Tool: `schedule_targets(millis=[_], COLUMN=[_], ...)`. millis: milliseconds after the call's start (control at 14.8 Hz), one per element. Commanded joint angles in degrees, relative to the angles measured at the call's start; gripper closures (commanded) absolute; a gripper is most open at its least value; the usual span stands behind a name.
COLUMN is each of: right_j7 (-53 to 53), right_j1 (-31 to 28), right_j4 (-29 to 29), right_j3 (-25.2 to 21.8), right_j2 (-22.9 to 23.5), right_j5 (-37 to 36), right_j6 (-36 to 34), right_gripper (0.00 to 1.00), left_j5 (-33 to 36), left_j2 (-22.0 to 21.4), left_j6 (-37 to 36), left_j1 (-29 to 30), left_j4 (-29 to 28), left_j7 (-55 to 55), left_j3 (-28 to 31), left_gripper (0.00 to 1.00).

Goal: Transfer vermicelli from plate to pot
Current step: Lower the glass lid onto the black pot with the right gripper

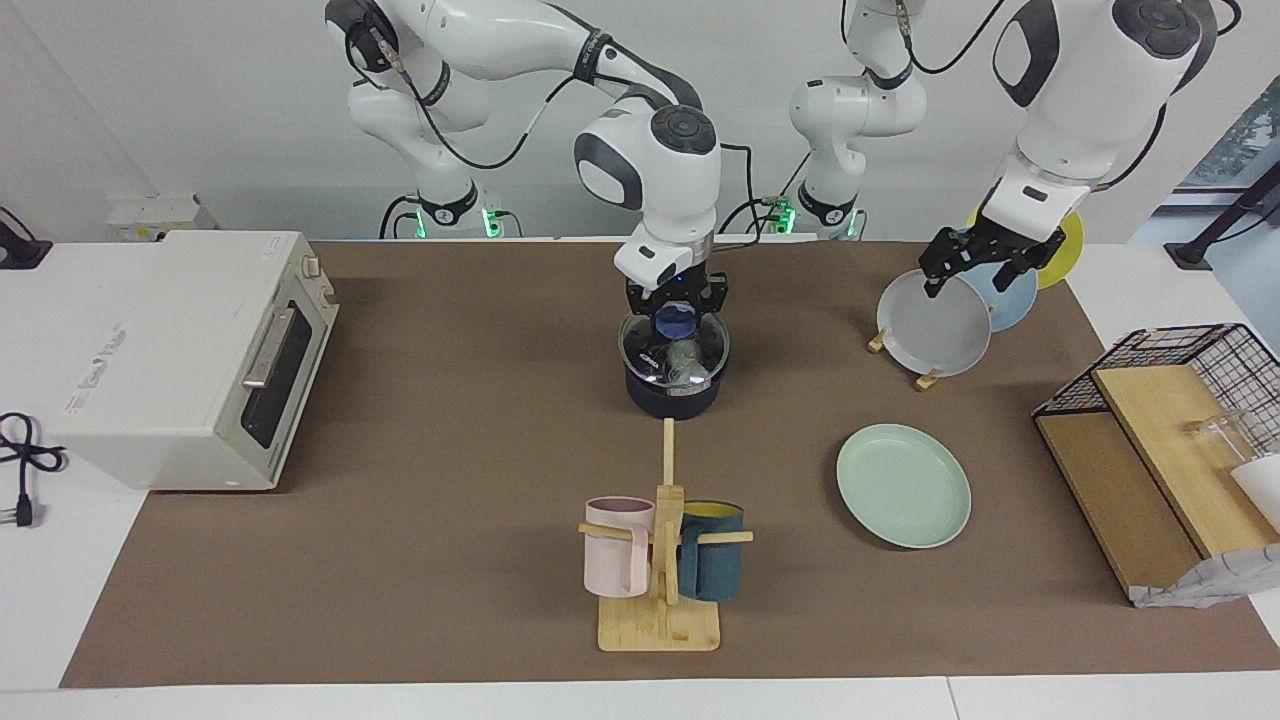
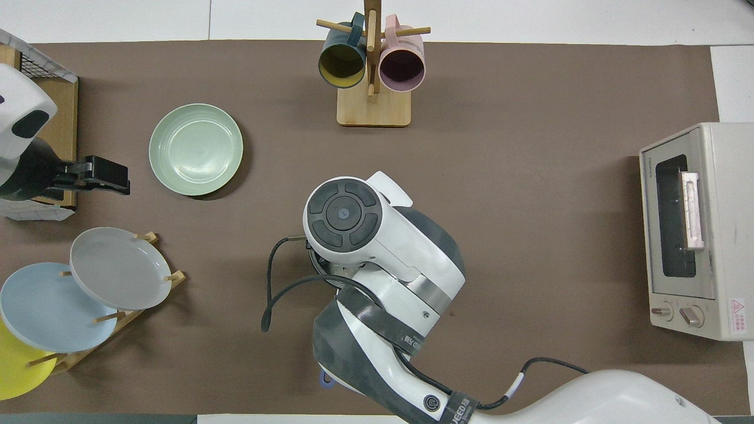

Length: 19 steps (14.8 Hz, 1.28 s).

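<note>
The dark navy pot (image 1: 672,400) stands mid-table, with white vermicelli (image 1: 686,360) showing inside it through a glass lid (image 1: 650,355). My right gripper (image 1: 676,308) is shut on the lid's blue knob and holds the lid level over the pot's mouth. I cannot tell whether the lid rests on the rim. In the overhead view the right arm hides the pot. The mint-green plate (image 1: 903,485) (image 2: 195,149) lies bare, farther from the robots and toward the left arm's end. My left gripper (image 1: 972,272) (image 2: 115,176) hangs open over the plate rack, holding nothing.
A wooden rack (image 1: 930,378) holds a grey plate (image 1: 935,328), a light blue plate and a yellow one. The mug tree (image 1: 660,560) with a pink and a teal mug stands farther out than the pot. The toaster oven (image 1: 190,360) and a wire basket (image 1: 1180,400) sit at the table's ends.
</note>
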Motion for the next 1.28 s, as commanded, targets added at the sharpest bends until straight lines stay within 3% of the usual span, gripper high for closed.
schedule_targets(millis=[0, 1216], right_j7=[1.78, 3.27], right_j1=[-0.1, 0.52], right_j4=[-0.27, -2.38], right_j3=[1.02, 1.11], right_j2=[0.97, 2.12], right_j5=[-1.93, -4.4], right_j6=[1.87, 3.64], right_gripper=[1.0, 1.0], left_j5=[1.79, -0.49], left_j2=[-0.59, -0.94], left_j6=[-1.55, -4.71], left_j1=[0.64, -0.24], left_j4=[0.43, 0.43], left_j7=[0.82, 0.38], left_j3=[-0.89, -1.51], left_gripper=[0.0, 0.0])
